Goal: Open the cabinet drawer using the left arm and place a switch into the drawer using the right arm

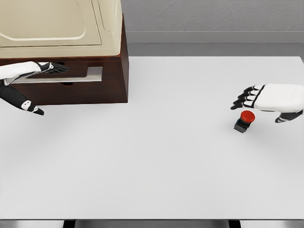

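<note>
A brown wooden cabinet [95, 85] with a cream top stands at the table's back left. Its drawer [88, 74] has a pale handle across the front and is still shut. My left hand [42, 71] reaches in from the left, fingers stretched flat along the drawer front and thumb [33, 109] hanging below; I cannot tell if it grips anything. The switch [245, 120], a red push-button on a small black base, sits on the table at the right. My right hand [259, 102] hovers just above and right of it, fingers spread, holding nothing.
The white table [152, 161] spans the view, its front edge near the bottom. A grey wall runs behind the table.
</note>
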### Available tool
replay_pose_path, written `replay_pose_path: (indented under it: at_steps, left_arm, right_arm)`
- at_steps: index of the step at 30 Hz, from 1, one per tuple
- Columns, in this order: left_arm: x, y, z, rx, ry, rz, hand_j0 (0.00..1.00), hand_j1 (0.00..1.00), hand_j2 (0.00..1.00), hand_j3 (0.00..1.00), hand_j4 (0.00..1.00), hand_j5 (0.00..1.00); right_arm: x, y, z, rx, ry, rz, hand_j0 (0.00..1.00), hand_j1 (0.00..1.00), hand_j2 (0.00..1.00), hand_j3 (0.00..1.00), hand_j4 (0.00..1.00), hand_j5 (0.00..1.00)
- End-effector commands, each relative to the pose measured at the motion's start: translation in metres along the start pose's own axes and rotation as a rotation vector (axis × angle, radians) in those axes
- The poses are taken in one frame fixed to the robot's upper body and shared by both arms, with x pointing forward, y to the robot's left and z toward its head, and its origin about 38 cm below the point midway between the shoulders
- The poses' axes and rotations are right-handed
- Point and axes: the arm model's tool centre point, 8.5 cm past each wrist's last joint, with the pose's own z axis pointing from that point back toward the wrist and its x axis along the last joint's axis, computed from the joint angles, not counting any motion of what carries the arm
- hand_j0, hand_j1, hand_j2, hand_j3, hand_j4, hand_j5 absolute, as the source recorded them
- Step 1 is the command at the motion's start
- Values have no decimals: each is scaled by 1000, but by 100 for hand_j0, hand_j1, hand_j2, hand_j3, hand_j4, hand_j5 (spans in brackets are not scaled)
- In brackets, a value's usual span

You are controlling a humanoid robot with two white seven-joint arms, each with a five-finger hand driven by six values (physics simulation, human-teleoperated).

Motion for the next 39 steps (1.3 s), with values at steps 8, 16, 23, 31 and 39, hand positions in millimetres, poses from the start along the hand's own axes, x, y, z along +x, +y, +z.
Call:
replay_pose_path:
  at_steps: [8, 16, 23, 31, 39]
  left_arm:
    - [-11, -2, -7, 9, 37, -10, 100, 100, 100, 100, 100, 100]
    - [-15, -5, -11, 6, 43, -8, 100, 100, 100, 100, 100, 100]
    - [-19, -15, -13, -28, 53, -1, 100, 100, 100, 100, 100, 100]
    - [-20, -18, -7, -51, 64, -19, 100, 100, 100, 100, 100, 100]
    - [-21, -23, -2, -77, 70, -34, 100, 100, 100, 100, 100, 100]
  right_arm:
    - [6, -2, -16, -20, -31, -4, 100, 100, 100, 100, 100, 100]
    - [5, 6, -24, 2, -34, -13, 100, 100, 100, 100, 100, 100]
    - [2, 9, -26, 7, -26, -15, 100, 100, 100, 100, 100, 100]
    - [-3, 12, -28, 16, -8, -18, 100, 100, 100, 100, 100, 100]
    - [-2, 15, -28, 21, -10, -22, 100, 100, 100, 100, 100, 100]
